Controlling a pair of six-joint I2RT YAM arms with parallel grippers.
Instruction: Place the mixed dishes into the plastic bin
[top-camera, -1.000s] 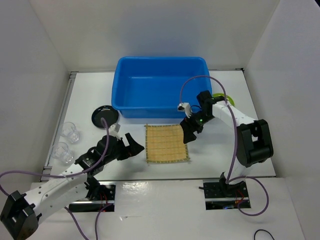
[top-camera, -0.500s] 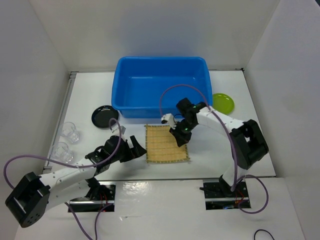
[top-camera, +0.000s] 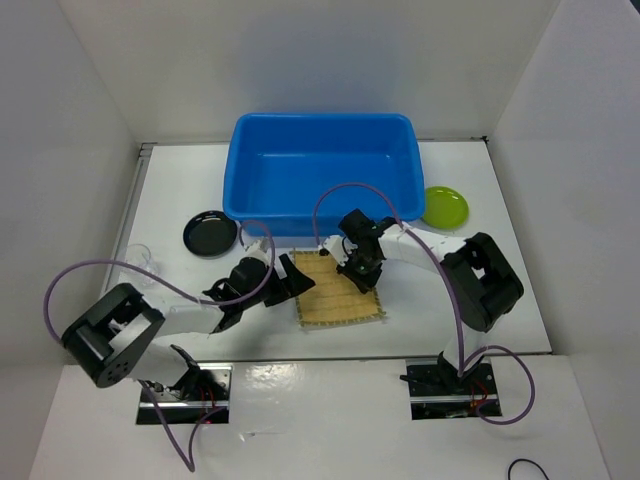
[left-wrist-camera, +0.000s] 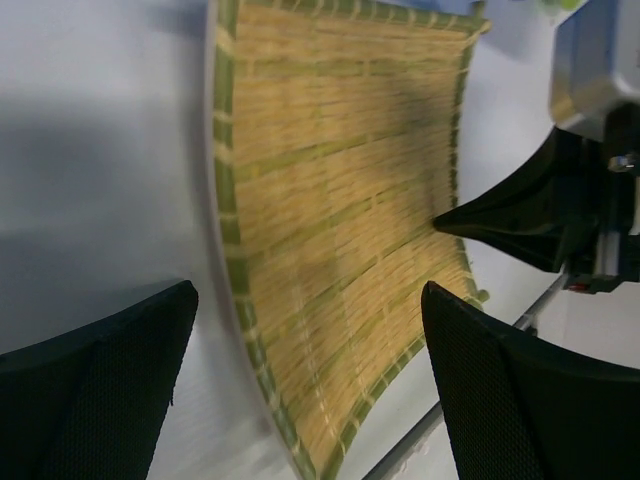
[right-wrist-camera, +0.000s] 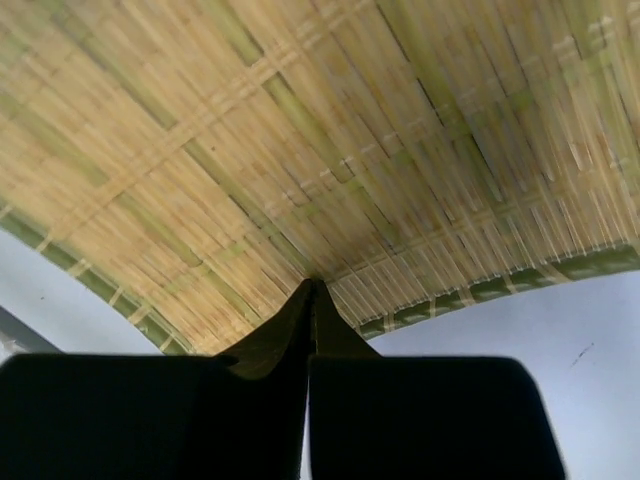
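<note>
The mat (top-camera: 338, 290) dead centre is woven bamboo: tan slats with greenish stitched edging, dry, matt and ribbed to look at. Up top, the blue bin (top-camera: 320, 185) is smooth moulded plastic with a soft sheen. At left the black plate (top-camera: 210, 233) looks glossy, and the lime-green plate (top-camera: 445, 206) at right is smooth plastic too. The tabletop (top-camera: 480, 290) is plain white, smooth, near matt. The left end effector (left-wrist-camera: 308, 300) has matt black fingers (left-wrist-camera: 520, 400), finely grainy.
</note>
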